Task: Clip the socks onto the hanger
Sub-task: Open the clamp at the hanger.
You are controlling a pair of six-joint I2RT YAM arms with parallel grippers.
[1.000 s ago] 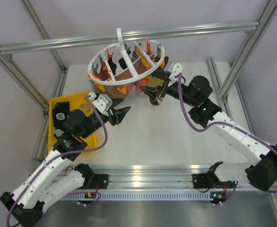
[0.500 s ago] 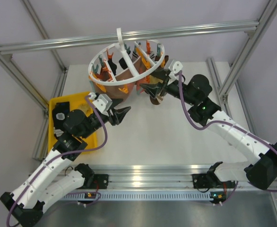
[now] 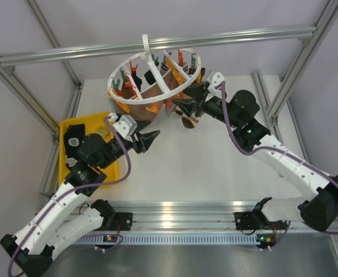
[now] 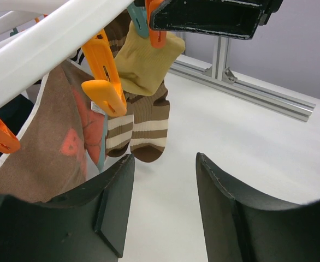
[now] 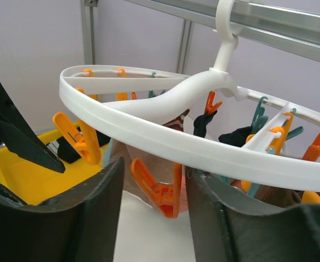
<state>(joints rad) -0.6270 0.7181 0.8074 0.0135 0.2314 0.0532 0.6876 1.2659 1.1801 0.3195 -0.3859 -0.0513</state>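
Two grippers, both about half open and empty. Ahead of the left gripper (image 4: 164,161), striped socks (image 4: 148,130) hang clipped to the hanger (image 4: 40,49). Just ahead of the right gripper (image 5: 155,170), an orange clip (image 5: 163,197) hangs under the hanger's white ring.

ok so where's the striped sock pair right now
In the left wrist view the striped sock pair hangs left of centre under the hanger, just right of the brown cloth with the red-orange print and below a big orange clip.
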